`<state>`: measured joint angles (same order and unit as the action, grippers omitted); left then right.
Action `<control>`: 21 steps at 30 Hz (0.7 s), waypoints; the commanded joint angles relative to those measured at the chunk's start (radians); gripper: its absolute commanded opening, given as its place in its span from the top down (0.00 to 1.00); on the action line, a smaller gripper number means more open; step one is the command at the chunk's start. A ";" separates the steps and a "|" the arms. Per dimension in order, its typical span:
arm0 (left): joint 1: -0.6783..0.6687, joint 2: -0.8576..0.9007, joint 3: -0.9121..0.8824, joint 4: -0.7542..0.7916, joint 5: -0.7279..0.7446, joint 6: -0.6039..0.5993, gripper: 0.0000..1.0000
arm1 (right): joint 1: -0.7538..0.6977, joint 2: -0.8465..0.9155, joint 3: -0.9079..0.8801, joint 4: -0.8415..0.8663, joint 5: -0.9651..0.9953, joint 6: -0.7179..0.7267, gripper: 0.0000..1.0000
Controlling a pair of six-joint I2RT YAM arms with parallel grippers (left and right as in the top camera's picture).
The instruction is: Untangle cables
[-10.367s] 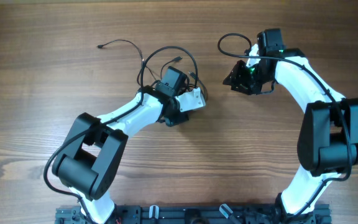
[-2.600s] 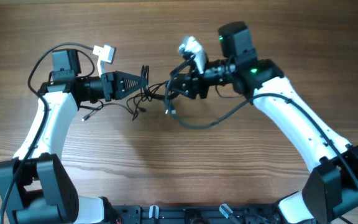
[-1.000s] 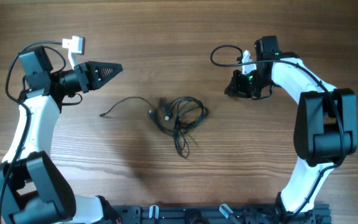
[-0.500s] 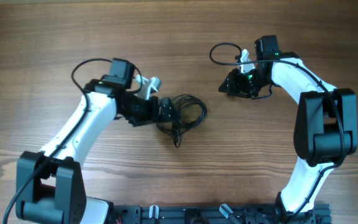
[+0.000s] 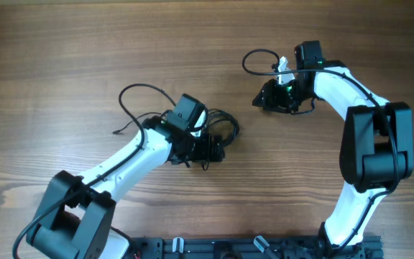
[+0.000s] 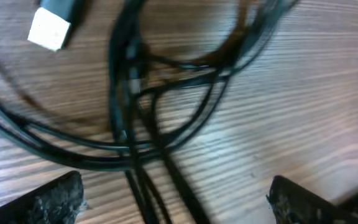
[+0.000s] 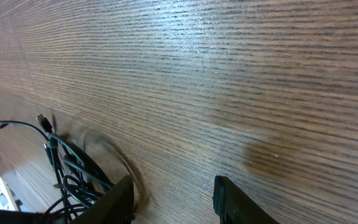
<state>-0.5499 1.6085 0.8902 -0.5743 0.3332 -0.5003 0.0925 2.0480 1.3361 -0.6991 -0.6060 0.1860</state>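
Cords first: we are looking at a tangle of very thin black flexible cables (image 5: pixel 220 126), heaped near the middle of the brown wood-grain table (image 5: pixel 63 43). One loose tail is trailing off to the robot's left and ending in a small plug end (image 5: pixel 117 132). The left gripper (image 6: pixel 176 199) is hovering right over the near side of the heap. Its fingers (image 6: pixel 48 199) are standing wide apart and gripping nothing, with several crossing strands running between them. The right gripper (image 5: pixel 263 101) is sitting well apart from the heap, on its right, with its fingers partly apart over bare wood.

We are judging the step in hand to be a fresh grab, and what the fingers close on is what matters. In the wrist view two or three strands are running side by side down the middle, so closing here would probably pinch a bundle and drag the whole knot. We are favouring a shift onto one outer loop, a pinch low against the wood because the cords are so thin, and a slow draw while the right gripper comes across to pin the rest.

For room, we are seeing open wood along the far side and out to the left. The near edge is crowded by the arm bases. The left arm's own thicker black wiring loop (image 5: pixel 142 87) is arching just beside the heap, so we are wanting it kept out of the pull.
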 commanded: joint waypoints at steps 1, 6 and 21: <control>-0.004 -0.011 -0.048 0.105 -0.036 -0.066 0.40 | 0.000 0.013 -0.003 -0.002 -0.021 -0.003 0.56; 0.008 -0.016 -0.045 0.115 -0.035 -0.054 0.96 | 0.018 0.012 0.000 -0.009 -0.142 -0.142 0.61; 0.334 -0.326 -0.044 0.114 0.143 0.272 0.96 | 0.078 -0.247 0.002 0.129 -0.500 -0.187 0.54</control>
<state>-0.2584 1.3045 0.8478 -0.4656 0.3477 -0.3809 0.1635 1.8229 1.3346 -0.6258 -0.9447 -0.0608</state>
